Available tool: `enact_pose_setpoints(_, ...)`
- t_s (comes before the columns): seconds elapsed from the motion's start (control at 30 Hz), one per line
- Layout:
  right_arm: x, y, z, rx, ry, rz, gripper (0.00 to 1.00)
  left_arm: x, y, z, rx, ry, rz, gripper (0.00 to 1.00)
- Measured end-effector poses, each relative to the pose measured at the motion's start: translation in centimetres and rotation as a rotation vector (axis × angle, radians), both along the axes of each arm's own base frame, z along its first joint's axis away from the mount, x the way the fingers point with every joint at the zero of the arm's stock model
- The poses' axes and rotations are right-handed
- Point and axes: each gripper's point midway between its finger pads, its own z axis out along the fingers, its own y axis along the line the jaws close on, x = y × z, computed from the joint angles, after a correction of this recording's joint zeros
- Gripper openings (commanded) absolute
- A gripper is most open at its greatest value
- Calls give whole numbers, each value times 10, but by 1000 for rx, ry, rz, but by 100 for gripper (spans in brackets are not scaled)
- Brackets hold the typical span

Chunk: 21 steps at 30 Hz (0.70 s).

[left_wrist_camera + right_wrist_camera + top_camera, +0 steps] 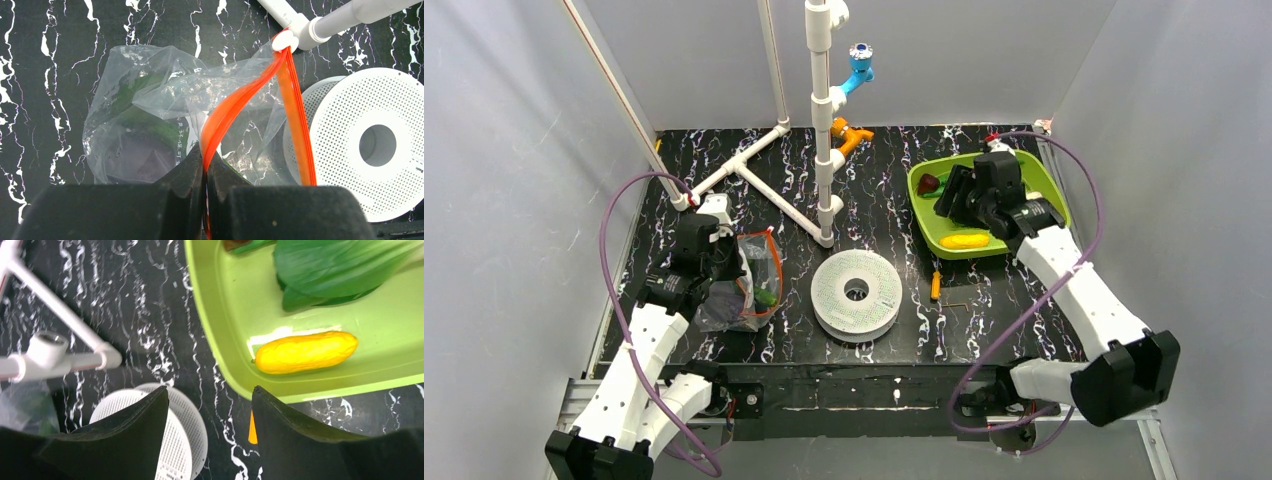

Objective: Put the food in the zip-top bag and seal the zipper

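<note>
The clear zip-top bag (746, 283) lies at the left of the table, with green food (145, 95) and a purple eggplant (132, 155) inside. My left gripper (205, 161) is shut on the orange-red zipper (235, 105) at the bag's mouth; it also shows in the top view (724, 268). My right gripper (209, 388) is open and empty, hovering at the near-left edge of the lime-green tray (227, 335). The tray holds a yellow vegetable (305, 351), bok choy (340, 270) and a dark red plum (928, 183). In the top view the right gripper (954, 196) is over the tray (1046, 172).
A white perforated spool (856, 293) lies between bag and tray. A small orange-handled screwdriver (935, 286) lies right of it. A white pipe frame (764, 175) with an upright post stands at the back, close to the bag's far end (300, 25).
</note>
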Motion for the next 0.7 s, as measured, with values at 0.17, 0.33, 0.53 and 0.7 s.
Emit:
enact_pose_setpoints(0.17,31,-21,-13,-18,51,-94,68,0,-1,-1,-3,5,-5,0)
enact_pose_setpoints(0.33,51,-41,-42,-31,136,-162,68,1,-2,-3,-4,15,-8,0)
enact_pose_setpoints(0.53,82,-47,-73,10,240,-171,68,1,-2,-3,-4,14,-8,0)
enact_pose_setpoints(0.7,120,-20,-77,91,274,-78,67,1,-2,-3,-3,14,-8,0)
